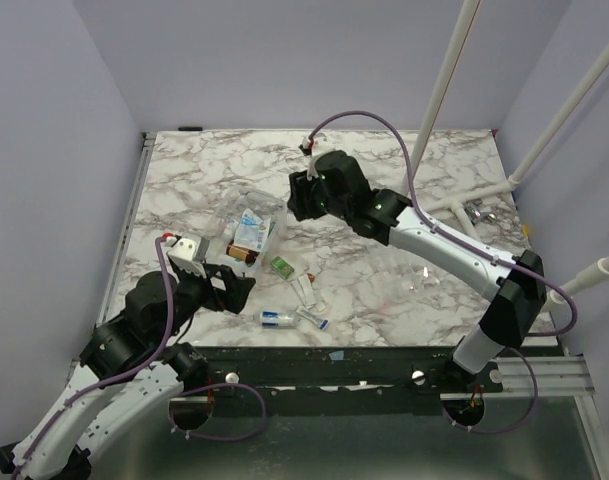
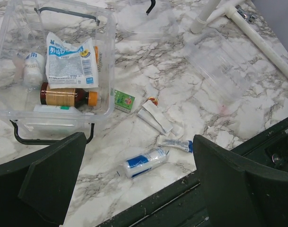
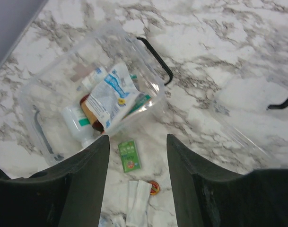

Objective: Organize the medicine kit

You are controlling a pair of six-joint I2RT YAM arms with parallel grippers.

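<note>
Medicine kit box [image 1: 230, 206] sits lidless on the left-centre of the marble worktop [image 1: 214, 160], between the two arms.
Inside it lie a blue-and-white sachet [image 2: 70, 59], a brown bottle [image 2: 63, 97] and a white bottle [image 2: 32, 68]. Just beside its wall on the worktop is a small green packet [image 2: 124, 101], and near that are white sachets [image 2: 154, 117], a small tube [image 2: 176, 143] and a blue-and-white roll [image 2: 144, 162]. A clear lid [image 2: 219, 61] rests apart to the right. The left fingers [image 2: 54, 184] are spread wide and empty above the loose items. The right fingers [image 3: 87, 184] are likewise spread and empty to the right of the box.
</note>
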